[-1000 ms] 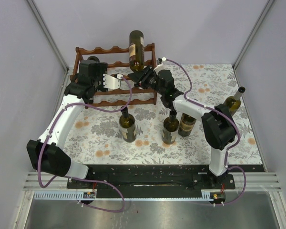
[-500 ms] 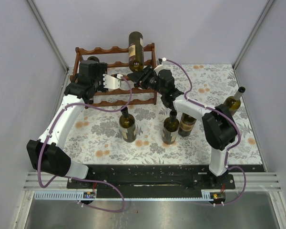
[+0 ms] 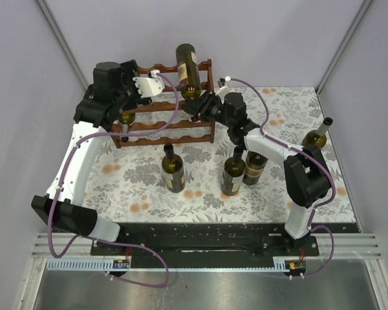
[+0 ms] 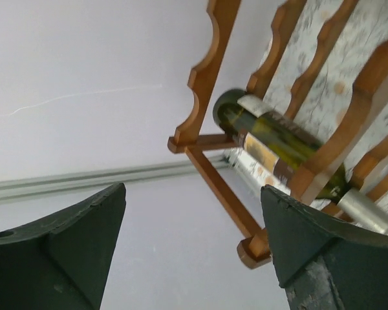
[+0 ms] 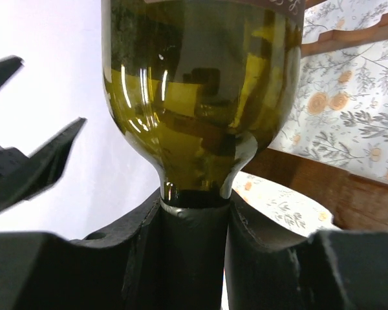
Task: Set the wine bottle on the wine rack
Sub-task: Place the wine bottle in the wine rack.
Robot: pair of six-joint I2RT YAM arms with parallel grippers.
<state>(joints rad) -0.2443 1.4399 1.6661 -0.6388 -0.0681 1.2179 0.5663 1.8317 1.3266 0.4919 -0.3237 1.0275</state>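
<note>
The wine bottle (image 3: 188,68) is held up in the air above the wine rack (image 3: 165,126), at the rack's right end. Its base points to 12 o'clock toward the back wall and its neck to 6 o'clock. In the left wrist view another bottle (image 4: 278,139) crosses the scalloped rails of the wine rack (image 4: 204,64), with its label up and a silver-capped neck at the lower right.

The right gripper (image 3: 202,103) is clamped on the neck, just at 6 o'clock of the bottle's shoulder. From the right wrist, the right gripper (image 5: 195,213) has its dark jaws pressed to both sides of the neck, and the green shoulder of the wine bottle (image 5: 200,84) fills the view above them.

The left gripper (image 3: 150,85) hangs at 9 o'clock of the bottle, above the rack's left half and near the bottle without touching it. Its black fingers (image 3: 141,84) are spread with nothing between them. The left wrist view agrees: the left gripper (image 4: 193,194) is parted wide, with only wall and rack in the gap.

The rack stands at 11 o'clock on the floral cloth (image 3: 291,110). Four standing bottles share the cloth: one (image 3: 173,169) at 6 o'clock of the rack, two (image 3: 233,173) close together under the right arm, and one (image 3: 318,135) alone at 3 o'clock.
</note>
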